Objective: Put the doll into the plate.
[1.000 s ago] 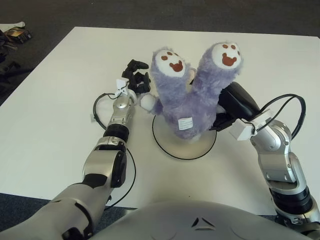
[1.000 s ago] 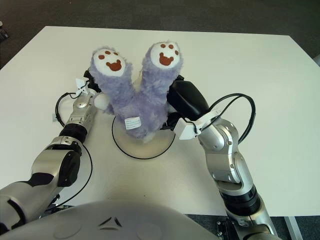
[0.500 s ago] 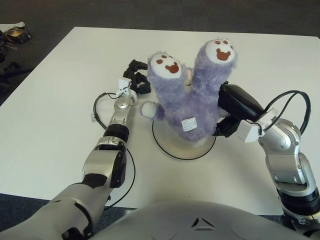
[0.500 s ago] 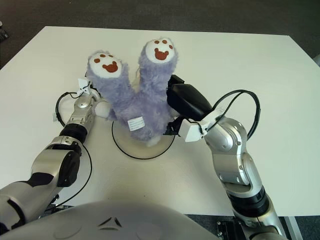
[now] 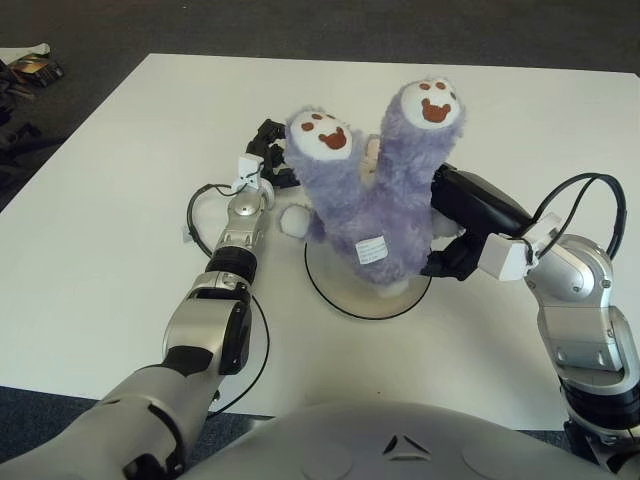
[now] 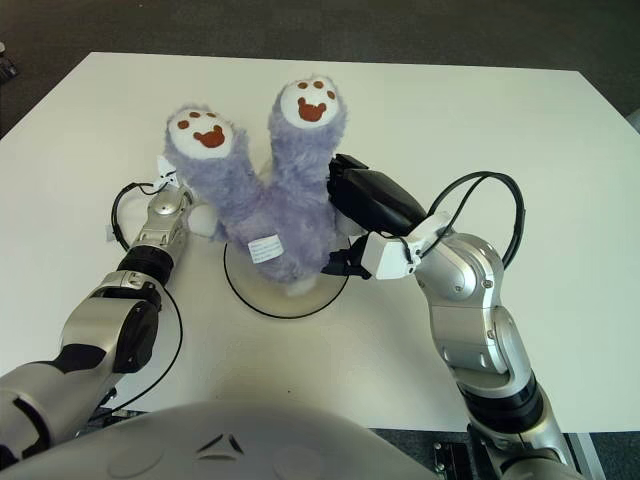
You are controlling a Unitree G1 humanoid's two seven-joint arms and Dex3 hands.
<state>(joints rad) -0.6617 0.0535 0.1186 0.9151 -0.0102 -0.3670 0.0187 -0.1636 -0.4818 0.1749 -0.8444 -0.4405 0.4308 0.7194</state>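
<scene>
Doll sits feet-up over the centre-frame plate, only the right hand pressed on it: ease right hand off gently so it doesn't tip.

White table, dark carpet.

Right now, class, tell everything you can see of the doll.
The doll is purple plush, fluffy, upside down: two legs point up, with white soles and brown paw prints. A white tag hangs on its body. It stands over the plate, its lower end hidden. The right hand presses its side; the left hand shows just behind it.
</scene>
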